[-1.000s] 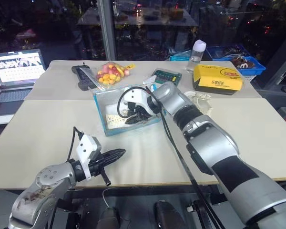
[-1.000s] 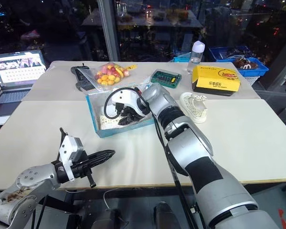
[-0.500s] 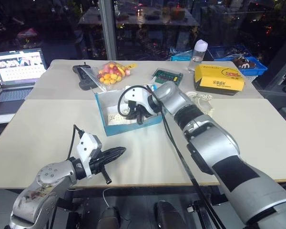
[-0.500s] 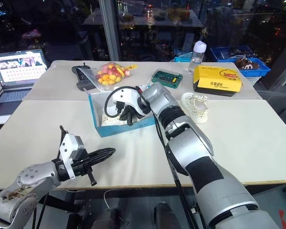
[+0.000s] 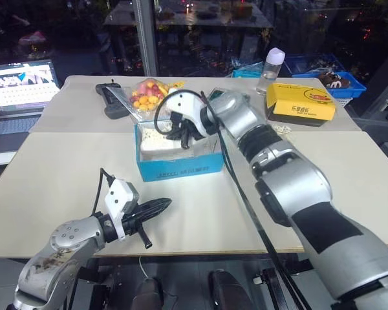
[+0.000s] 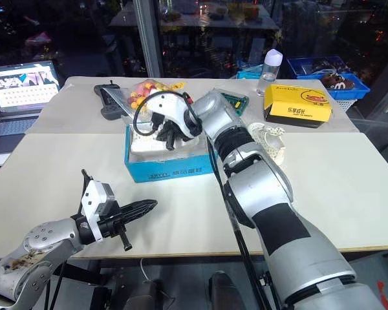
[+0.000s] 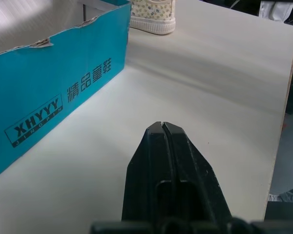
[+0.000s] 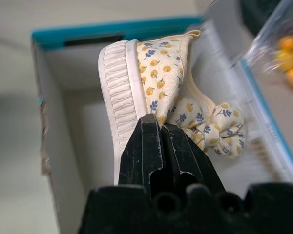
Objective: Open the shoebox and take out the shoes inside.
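Bright blue cardboard shoebox (image 5: 179, 161) sat centre frame; our right gripper (image 8: 161, 127) clenched a cream floral fabric shoe (image 8: 158, 87) above it, our left gripper (image 7: 162, 127) clamped empty.

The open blue shoebox (image 5: 178, 165) sits under the right gripper (image 8: 158, 127), whose fingers pinch a cream flower-print shoe (image 8: 156, 87) above its white inside.

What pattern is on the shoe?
The shoe has orange fruits and blue leaves on cream; right wrist view.
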